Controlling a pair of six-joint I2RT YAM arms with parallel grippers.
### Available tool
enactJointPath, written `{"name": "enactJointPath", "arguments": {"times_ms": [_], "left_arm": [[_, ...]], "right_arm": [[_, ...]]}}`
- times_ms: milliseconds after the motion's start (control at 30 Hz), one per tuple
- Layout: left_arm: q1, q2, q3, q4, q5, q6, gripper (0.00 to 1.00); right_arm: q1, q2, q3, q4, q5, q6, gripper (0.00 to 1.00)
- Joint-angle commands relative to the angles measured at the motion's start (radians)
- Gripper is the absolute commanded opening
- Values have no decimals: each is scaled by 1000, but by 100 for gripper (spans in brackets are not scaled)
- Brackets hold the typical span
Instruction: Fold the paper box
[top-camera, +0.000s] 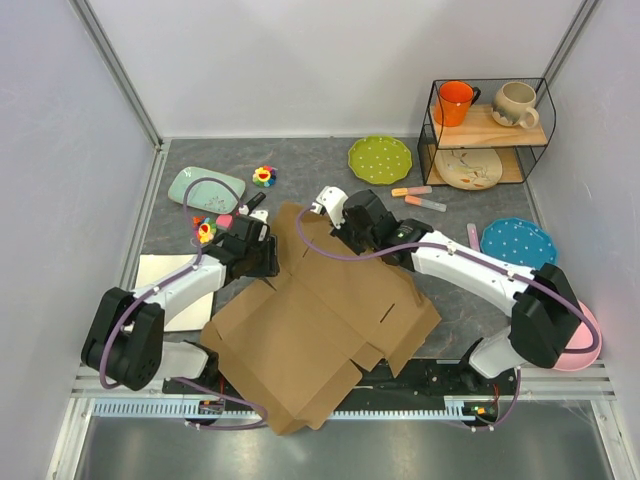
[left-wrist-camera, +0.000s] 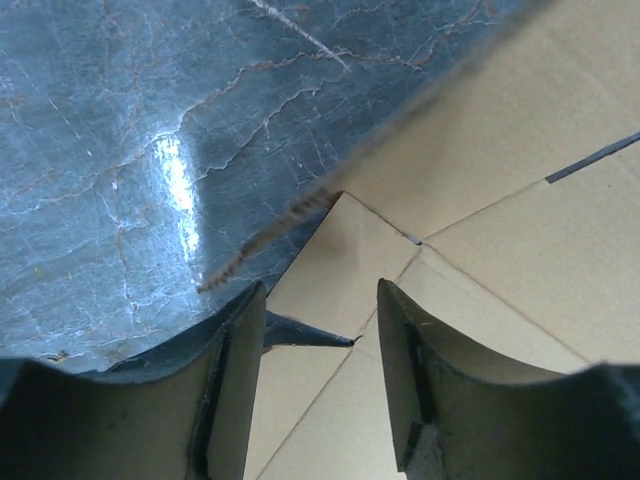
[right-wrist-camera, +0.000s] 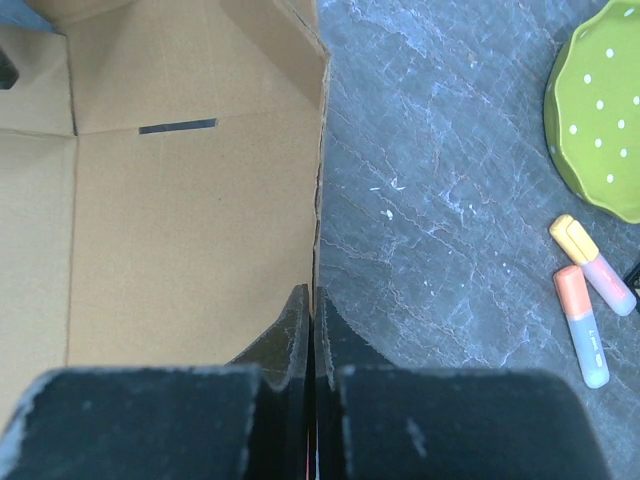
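Observation:
The paper box (top-camera: 320, 320) is a brown die-cut cardboard sheet lying mostly flat between the arms, its near part overhanging the table's front edge. My left gripper (top-camera: 262, 256) is at the sheet's far left corner. In the left wrist view it (left-wrist-camera: 320, 292) is open, its fingers (left-wrist-camera: 240, 380) straddling a crease with nothing between them. My right gripper (top-camera: 330, 222) is at the far edge of the sheet. Seen from the right wrist, this gripper (right-wrist-camera: 312, 296) is shut on the raised cardboard edge (right-wrist-camera: 320, 180), which runs straight into the closed jaws.
A white flat board (top-camera: 170, 290) lies left of the box. A mint tray (top-camera: 205, 187) and small toys (top-camera: 264, 176) sit at the back left. A green plate (top-camera: 380, 158), highlighters (top-camera: 418, 196), a blue plate (top-camera: 517, 242), a pink plate (top-camera: 585, 345) and a wire shelf (top-camera: 487, 130) with mugs stand on the right.

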Motion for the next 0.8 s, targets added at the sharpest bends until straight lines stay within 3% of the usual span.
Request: {"name": "enactJointPath", "arguments": {"times_ms": [0,333,767], "left_arm": [[1,-8,16,85,51,-7,53],[13,-68,39,-5,-46,26,64],[25,28,30,25,140,23,57]], "right_arm": [[23,-49,1,6,-13,9,0],[34,-57,-7,12,-10,9,0],[35,-83,-19,18,-9,9,0]]}}
